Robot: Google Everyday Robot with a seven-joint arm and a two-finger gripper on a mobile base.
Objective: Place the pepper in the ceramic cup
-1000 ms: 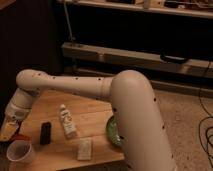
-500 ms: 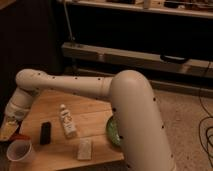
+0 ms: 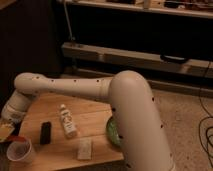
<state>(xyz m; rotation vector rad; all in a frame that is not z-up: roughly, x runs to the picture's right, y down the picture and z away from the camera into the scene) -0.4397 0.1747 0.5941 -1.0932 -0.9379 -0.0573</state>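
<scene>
At near-left table edge, gripper hovered just above and left of ceramic cup; fingers were shut. Pepper not discernible, possibly hidden at gripper. Black block lay right of cup, white bottle beyond it, green plate at right edge, pale packet near front.

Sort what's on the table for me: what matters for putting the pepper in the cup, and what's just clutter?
For the job:
- cup, white, at the table's front left corner
- pincer, at the left edge just above the cup
- pepper: I can't make it out here

Just lying about:
- black block
- white bottle, on its side
- small pale packet
- green plate, partly behind the arm
</scene>
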